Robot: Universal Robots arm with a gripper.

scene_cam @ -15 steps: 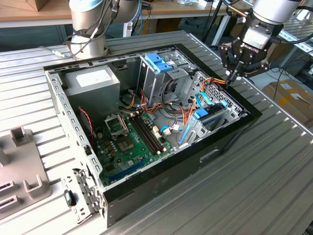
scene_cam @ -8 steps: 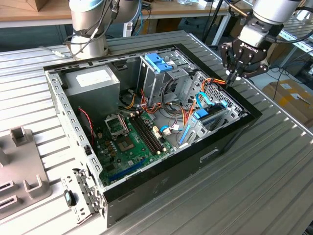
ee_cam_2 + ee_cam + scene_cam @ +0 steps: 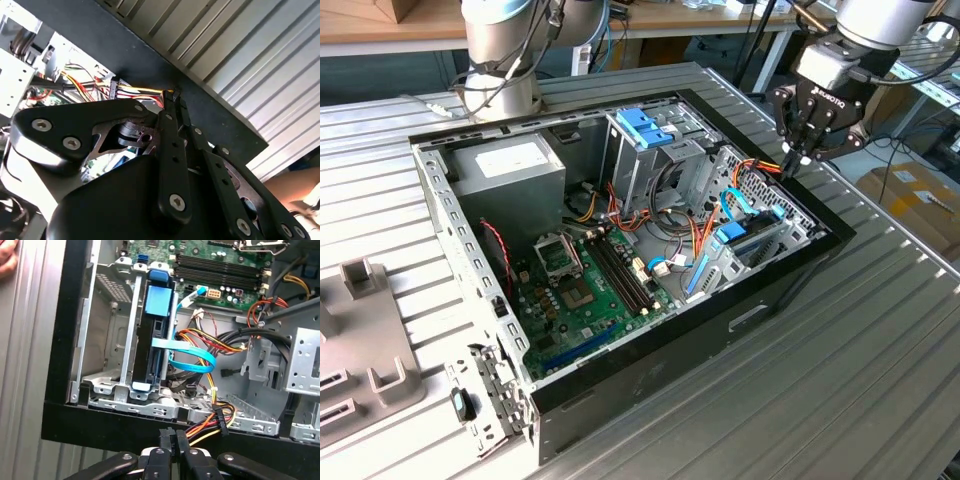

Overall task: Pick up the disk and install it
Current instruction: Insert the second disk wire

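The disk (image 3: pixel 151 347), edged in light-blue plastic, stands on edge in a metal bay (image 3: pixel 125 390) at the front corner of the open computer case (image 3: pixel 790 285); in the exterior view it shows as a blue-trimmed slab (image 3: pixel 745 240) near the case's wall on the exterior view's right. A light-blue flat cable (image 3: pixel 192 357) curves away beside it, with red, yellow and black wires (image 3: pixel 220 342) close by. The gripper (image 3: pixel 789 163) hangs just above that case wall, its fingers (image 3: pixel 170 440) closed on the end of a bundle of coloured wires. The green circuit board (image 3: pixel 590 290) lies on the case floor. The case rests on a ribbed metal desk (image 3: pixel 840 400).
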